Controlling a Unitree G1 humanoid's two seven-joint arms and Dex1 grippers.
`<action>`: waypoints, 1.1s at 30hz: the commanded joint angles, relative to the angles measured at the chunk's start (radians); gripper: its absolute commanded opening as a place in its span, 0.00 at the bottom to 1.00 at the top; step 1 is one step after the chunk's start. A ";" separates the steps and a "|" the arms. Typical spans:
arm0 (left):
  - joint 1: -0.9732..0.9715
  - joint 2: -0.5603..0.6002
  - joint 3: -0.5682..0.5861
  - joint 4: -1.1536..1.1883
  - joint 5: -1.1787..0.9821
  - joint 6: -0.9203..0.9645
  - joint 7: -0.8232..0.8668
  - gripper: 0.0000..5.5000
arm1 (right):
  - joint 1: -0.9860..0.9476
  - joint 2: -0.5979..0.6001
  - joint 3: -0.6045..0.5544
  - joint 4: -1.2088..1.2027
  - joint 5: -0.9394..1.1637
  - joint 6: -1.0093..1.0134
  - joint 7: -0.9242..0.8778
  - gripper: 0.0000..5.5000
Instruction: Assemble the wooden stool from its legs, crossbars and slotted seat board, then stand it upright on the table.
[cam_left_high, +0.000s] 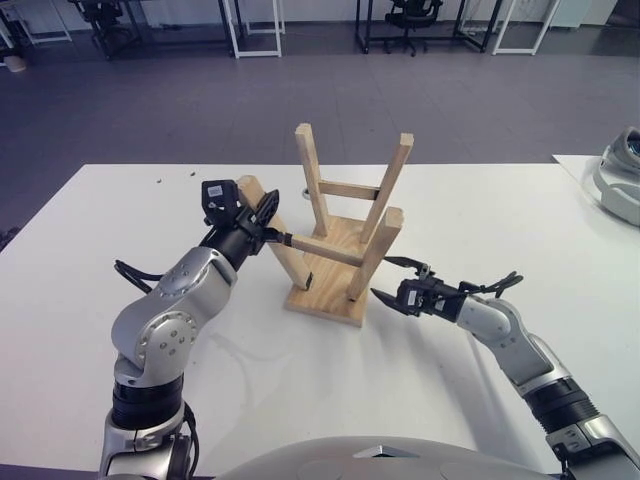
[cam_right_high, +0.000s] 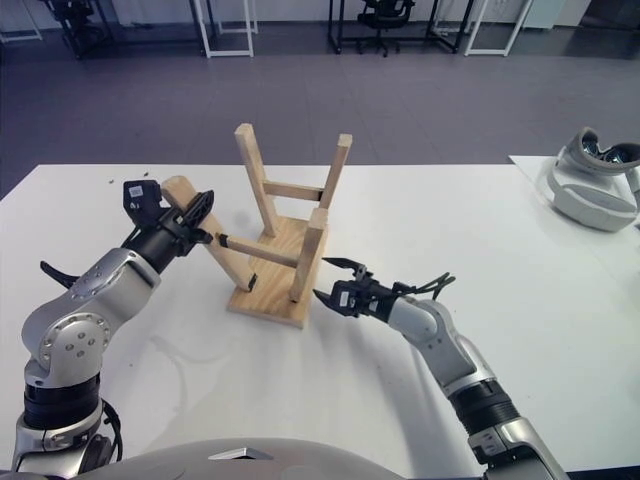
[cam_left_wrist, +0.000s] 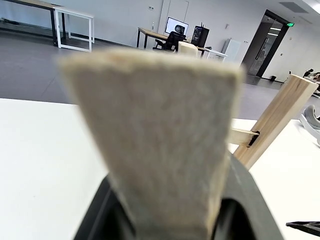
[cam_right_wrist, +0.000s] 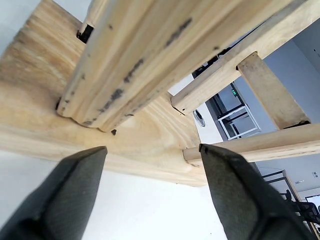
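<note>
We see the pale wooden stool (cam_left_high: 340, 232) upside down near the middle of the white table (cam_left_high: 120, 220). Its flat slotted seat board (cam_left_high: 322, 302) lies on the tabletop and its four square legs point up. The board is the holder here. In the right wrist view the nearest square leg (cam_right_wrist: 150, 55) sits in its slot with a dark gap along one edge.

One thin wooden crossbar (cam_left_high: 348, 189) joins the two far legs. A second crossbar (cam_left_high: 325, 249) is fixed to the near-right leg but not yet seated in the near-left one. The near-left leg (cam_left_high: 288, 258) leans outward toward the robot's left, while the others stand closer to vertical.

The left gripper (cam_left_high: 262, 215) is clamped on the upper end of that leaning leg. The left wrist view shows the leg's end (cam_left_wrist: 155, 135) wedged between the dark fingers (cam_left_wrist: 240, 200).

The right gripper (cam_left_high: 380, 277) hangs just beside the near-right leg (cam_left_high: 375, 255), low by the board's corner. Its jaws are spread and hold nothing. A white and grey headset (cam_left_high: 622, 180) lies on a second white surface at the far right.
</note>
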 joint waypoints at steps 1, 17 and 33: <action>0.064 0.015 -0.034 -0.006 0.056 0.090 0.025 0.19 | 0.025 -0.001 -0.002 -0.045 -0.009 0.039 -0.002 0.63; 0.072 0.042 -0.214 -0.035 0.181 0.130 -0.077 0.33 | 0.030 -0.011 0.005 -0.080 -0.007 0.081 0.019 0.63; 0.082 -0.047 -0.173 -0.174 0.189 -0.001 -0.252 0.69 | 0.174 0.028 -0.216 -0.327 0.242 0.349 -0.011 0.63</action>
